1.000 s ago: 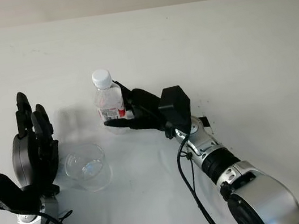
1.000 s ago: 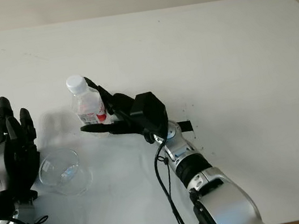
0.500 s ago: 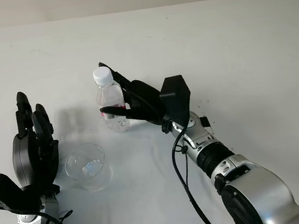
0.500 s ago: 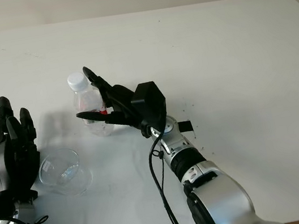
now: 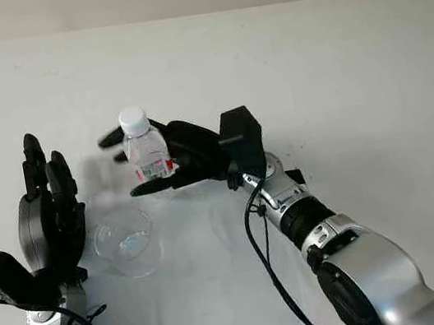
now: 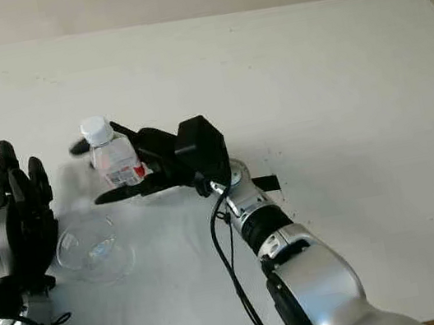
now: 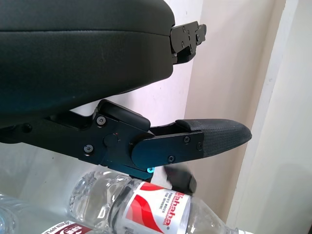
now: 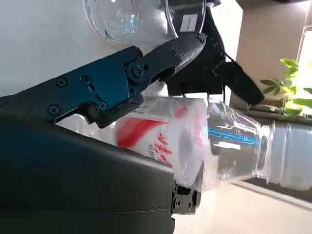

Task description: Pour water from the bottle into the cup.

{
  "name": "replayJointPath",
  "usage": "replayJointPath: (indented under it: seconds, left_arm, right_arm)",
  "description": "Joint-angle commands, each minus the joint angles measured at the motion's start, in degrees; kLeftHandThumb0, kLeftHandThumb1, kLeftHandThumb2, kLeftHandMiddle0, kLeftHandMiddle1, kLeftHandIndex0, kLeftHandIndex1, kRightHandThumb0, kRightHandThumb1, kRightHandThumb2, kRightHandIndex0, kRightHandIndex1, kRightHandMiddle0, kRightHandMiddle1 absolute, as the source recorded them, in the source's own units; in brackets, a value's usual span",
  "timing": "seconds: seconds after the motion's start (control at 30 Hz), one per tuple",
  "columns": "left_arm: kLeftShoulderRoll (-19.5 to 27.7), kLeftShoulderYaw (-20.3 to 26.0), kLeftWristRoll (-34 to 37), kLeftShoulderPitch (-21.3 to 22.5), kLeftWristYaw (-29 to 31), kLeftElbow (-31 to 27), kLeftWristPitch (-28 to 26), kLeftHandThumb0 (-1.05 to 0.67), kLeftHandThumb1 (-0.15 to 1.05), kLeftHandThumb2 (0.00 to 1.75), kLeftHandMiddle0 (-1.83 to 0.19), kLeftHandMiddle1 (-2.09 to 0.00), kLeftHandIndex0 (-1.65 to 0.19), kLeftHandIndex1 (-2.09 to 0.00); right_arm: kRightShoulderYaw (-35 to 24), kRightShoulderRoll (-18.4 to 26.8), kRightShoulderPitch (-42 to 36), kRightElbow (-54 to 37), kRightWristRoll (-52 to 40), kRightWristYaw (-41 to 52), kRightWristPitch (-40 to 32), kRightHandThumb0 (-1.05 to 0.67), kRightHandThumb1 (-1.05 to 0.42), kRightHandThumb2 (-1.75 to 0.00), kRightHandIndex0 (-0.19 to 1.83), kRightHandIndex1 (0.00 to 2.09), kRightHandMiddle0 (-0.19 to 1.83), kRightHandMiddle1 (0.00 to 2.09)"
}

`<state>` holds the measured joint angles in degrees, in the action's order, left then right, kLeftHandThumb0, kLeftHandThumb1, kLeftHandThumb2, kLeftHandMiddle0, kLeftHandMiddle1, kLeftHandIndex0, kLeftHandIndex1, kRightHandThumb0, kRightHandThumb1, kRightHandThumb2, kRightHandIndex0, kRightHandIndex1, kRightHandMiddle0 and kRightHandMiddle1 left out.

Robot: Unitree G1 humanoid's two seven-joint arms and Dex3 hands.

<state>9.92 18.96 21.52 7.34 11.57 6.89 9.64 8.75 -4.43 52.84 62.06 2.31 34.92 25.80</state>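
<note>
- The right robot hand (image 5: 168,160) is closing on the bottle (image 5: 147,152) around its red-and-white label, the bottle still on the counter (image 5: 334,68).
- The bottle's long axis is near upright, its white capped top tipped slightly toward the left.
- The clear cup (image 5: 127,242) stands on the counter, below-left of the bottle.
- The left robot hand (image 5: 49,215) is open beside the cup.
</note>
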Motion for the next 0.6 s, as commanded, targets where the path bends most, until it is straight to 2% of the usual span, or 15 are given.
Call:
replayJointPath:
  seconds: [0.0, 0.07, 0.13, 0.17, 0.2, 0.3, 0.4, 0.57]
  left_arm:
    - [-1.0, -0.2, -0.3, -1.6, -0.1, 0.8, -0.2, -0.78, 1.05, 0.54, 0.17, -0.06, 0.18, -0.06]
    - [-0.9, -0.3, -0.4, -1.6, -0.2, 0.7, -0.4, -0.78, 1.05, 0.53, 0.17, -0.06, 0.18, -0.06]
    - [-0.9, -0.3, -0.4, -1.7, -0.4, 0.5, -0.7, -0.78, 1.05, 0.53, 0.16, -0.06, 0.17, -0.06]
    - [-0.9, -0.2, -0.4, -1.6, -0.5, 0.5, -0.8, -0.78, 1.05, 0.53, 0.16, -0.06, 0.17, -0.06]
    - [-0.9, -0.2, -0.3, -1.6, -0.5, 0.5, -0.8, -0.78, 1.05, 0.53, 0.16, -0.06, 0.17, -0.06]
    - [-0.8, 0.0, -0.1, -1.5, -0.1, 0.9, -0.5, -0.78, 1.05, 0.53, 0.16, -0.06, 0.17, -0.06]
    - [-0.6, 0.2, 0.2, -1.3, 0.3, 1.3, -0.4, -0.78, 1.05, 0.52, 0.16, -0.05, 0.17, -0.06]
    - [-0.4, 0.3, -0.1, -1.0, 0.5, 2.1, -0.1, -0.78, 1.05, 0.53, 0.16, -0.05, 0.17, -0.06]
  right_arm:
    - [1.2, -2.8, 0.1, -0.3, 1.7, -1.8, 1.9, -0.54, -0.84, -0.06, 0.51, 2.09, 0.41, 2.09]
    - [2.4, -2.8, -0.4, -0.4, 3.7, -4.9, 3.2, -0.54, -0.87, -0.06, 0.73, 2.09, 0.54, 2.09]
    - [4.0, -2.6, -1.0, -0.6, 6.5, -9.3, 4.3, -0.54, -0.95, -0.07, 1.04, 2.09, 0.77, 2.09]
    - [4.8, -2.4, -1.1, -0.6, 8.0, -11.4, 4.5, -0.53, -0.99, -0.08, 1.19, 2.09, 0.94, 2.09]
    - [5.4, -2.2, -1.2, -0.6, 9.1, -13.4, 4.5, -0.53, -1.02, -0.14, 1.38, 2.09, 1.25, 2.09]
    - [6.4, -2.0, -1.6, -0.4, 11.3, -18.3, 5.9, -0.46, -1.04, -0.37, 1.75, 2.09, 1.73, 2.09]
    - [7.1, -1.6, -1.7, -0.2, 13.2, -23.5, 6.7, -0.41, -1.05, -0.56, 1.82, 2.09, 1.82, 2.09]
    - [4.4, -2.4, -1.6, 0.4, 9.7, -24.2, 6.0, -0.36, -1.05, -0.72, 1.83, 2.09, 1.83, 2.09]
